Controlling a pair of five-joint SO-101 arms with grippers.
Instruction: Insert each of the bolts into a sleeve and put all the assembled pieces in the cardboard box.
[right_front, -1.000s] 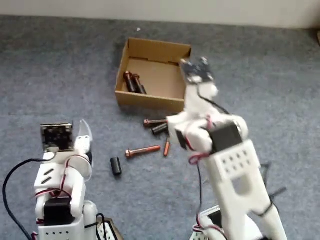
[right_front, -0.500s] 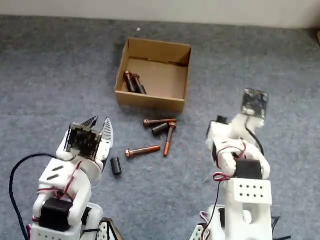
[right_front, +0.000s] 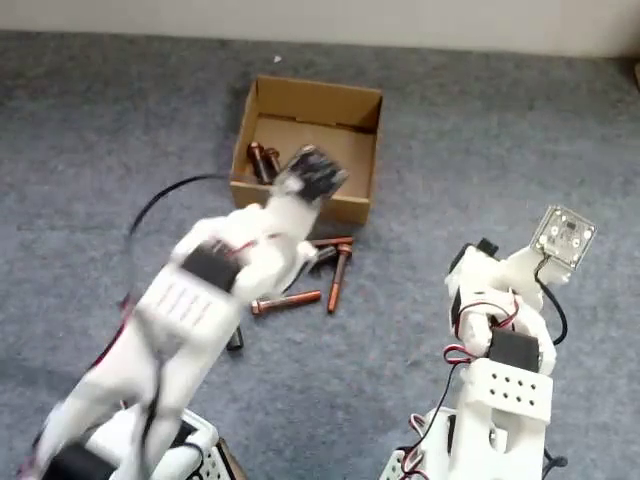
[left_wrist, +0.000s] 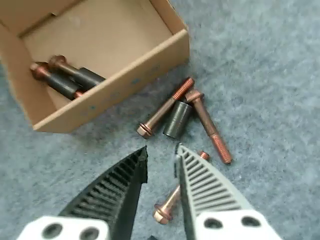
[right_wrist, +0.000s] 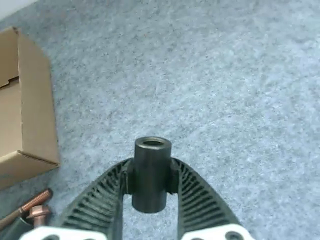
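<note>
Grey carpet (right_front: 500, 150) lies open right of the brown cardboard box (right_front: 320, 90). We see that the right gripper (right_wrist: 151, 167) has drawn back over that clear stretch to the near right, clamped on a black cylindrical sleeve (right_wrist: 152, 190) held upright. The left gripper (left_wrist: 161, 149) has swung forward from the near left. Its fingers are narrowly parted with nothing between them, and it hangs over three loose copper bolts (left_wrist: 165, 107) and a second black sleeve (left_wrist: 177, 119), close to the box's near wall. Two sleeved bolts (left_wrist: 65, 80) lie inside the box on its left side.
</note>
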